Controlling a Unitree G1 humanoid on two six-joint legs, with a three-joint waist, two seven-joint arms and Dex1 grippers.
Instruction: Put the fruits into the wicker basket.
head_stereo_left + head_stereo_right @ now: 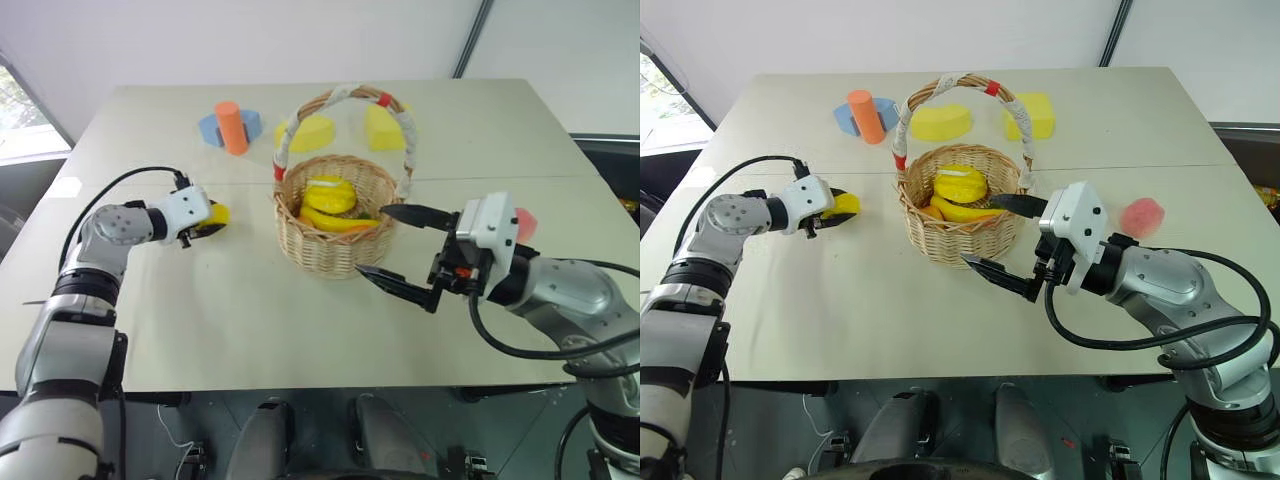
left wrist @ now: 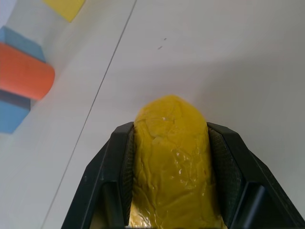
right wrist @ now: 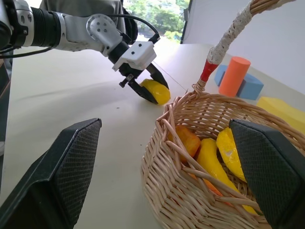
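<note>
A bright yellow lemon-like fruit [image 2: 174,167] lies on the table left of the wicker basket [image 1: 335,248]. My left gripper [image 1: 212,218] is shut on this fruit, one black finger on each side. The basket, with its tall taped handle [image 1: 345,93], holds several yellow and orange toy fruits [image 1: 330,195]. My right gripper [image 1: 372,240] stands open at the basket's front right side; in the right wrist view its fingers [image 3: 71,167] are spread wide on either side of the basket. A pink peach-like fruit [image 1: 1142,216] rests on the table behind the right hand.
An orange cylinder on a blue block [image 1: 232,127] stands at the back left. Two pale yellow foam blocks [image 1: 310,133] [image 1: 385,128] lie behind the basket. A seam [image 1: 150,185] crosses the table [image 1: 250,320], whose front edge runs just before my arms.
</note>
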